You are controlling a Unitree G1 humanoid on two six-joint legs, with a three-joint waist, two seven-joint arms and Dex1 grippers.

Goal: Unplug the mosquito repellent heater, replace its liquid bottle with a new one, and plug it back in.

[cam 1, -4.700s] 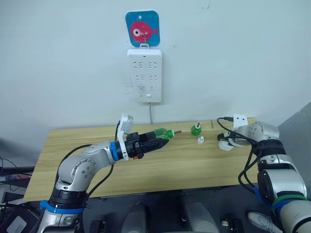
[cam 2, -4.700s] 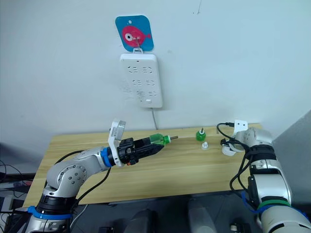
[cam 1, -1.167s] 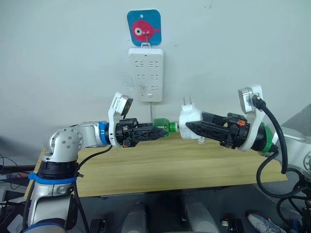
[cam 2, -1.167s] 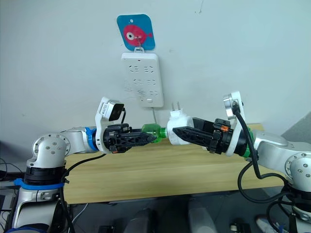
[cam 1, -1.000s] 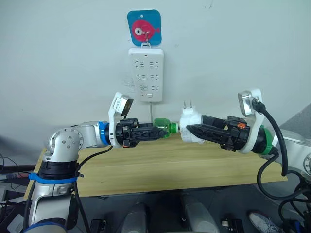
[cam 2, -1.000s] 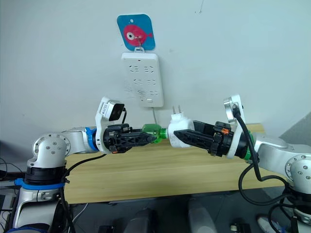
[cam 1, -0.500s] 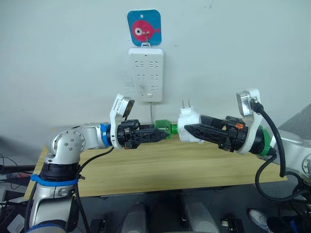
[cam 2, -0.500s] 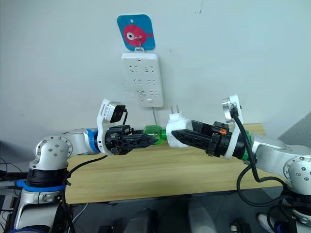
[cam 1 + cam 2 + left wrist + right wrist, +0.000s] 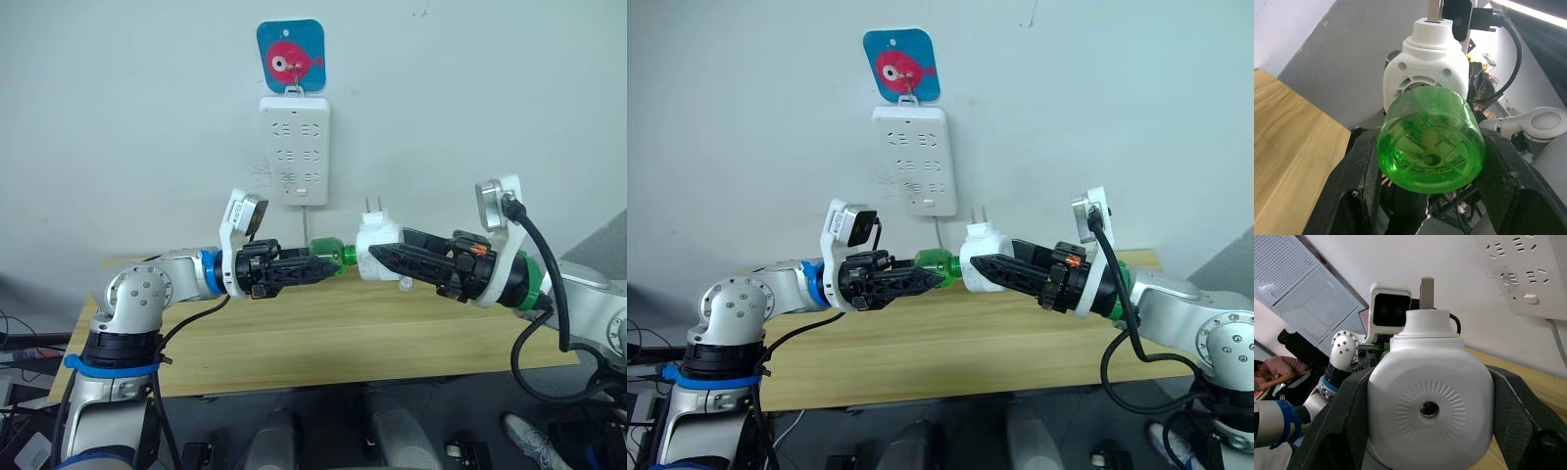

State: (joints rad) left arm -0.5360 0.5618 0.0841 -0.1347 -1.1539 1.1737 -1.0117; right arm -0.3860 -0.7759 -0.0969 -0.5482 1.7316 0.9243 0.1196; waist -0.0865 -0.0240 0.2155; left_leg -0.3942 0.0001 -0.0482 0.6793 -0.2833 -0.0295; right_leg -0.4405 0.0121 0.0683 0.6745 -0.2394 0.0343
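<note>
Heater is unplugged, held up over the counter, clenched in the right gripper fingers, prongs up. Left gripper fingers clamp the green liquid bottle, its neck at the heater's base. Looks like bottle swap is mid-way: seat it fully, then plug back into the wall power strip.

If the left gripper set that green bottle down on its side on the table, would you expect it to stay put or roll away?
The green bottle looks round in section, so on its side it would probably roll on the smooth wooden table. It seems rigid: the left gripper clamps it with no visible denting. Its glossy plastic may be slippery, and it is likely light for its size.
</note>
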